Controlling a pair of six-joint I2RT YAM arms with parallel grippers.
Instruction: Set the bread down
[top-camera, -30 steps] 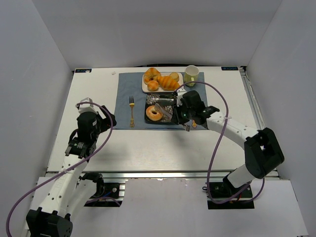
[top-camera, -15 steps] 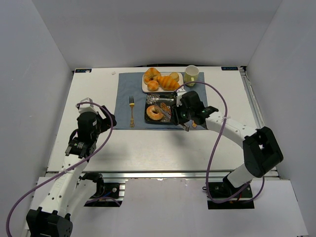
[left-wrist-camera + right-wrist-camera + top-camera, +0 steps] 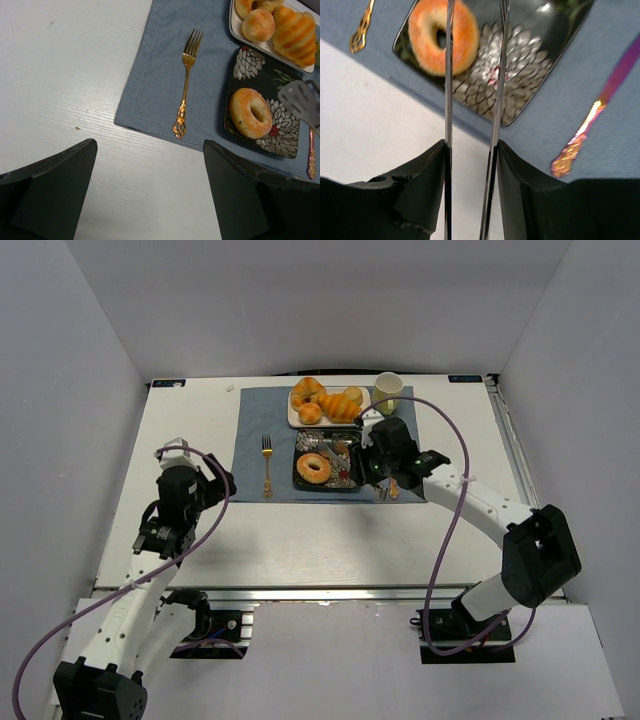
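Note:
A sugared ring-shaped bread [image 3: 314,468] lies on the left half of a black flowered plate [image 3: 341,477]; it also shows in the left wrist view [image 3: 250,113] and the right wrist view [image 3: 442,35]. My right gripper [image 3: 369,466] [image 3: 470,145] is part open around metal tongs [image 3: 497,100]. The tong arms stand apart and hold nothing, above the plate [image 3: 520,75] to the right of the bread. My left gripper [image 3: 210,483] [image 3: 150,150] is open and empty over the bare table at the left.
A white plate [image 3: 296,421] with croissants and rolls [image 3: 340,405] stands behind the black plate, with a cup [image 3: 388,392] to its right. A gold fork [image 3: 266,465] lies on the blue placemat [image 3: 255,430]. A gold-handled knife [image 3: 392,488] lies right of the black plate.
My right gripper and the tongs have opened wider. The bread stays on the black plate. The left arm has not moved.

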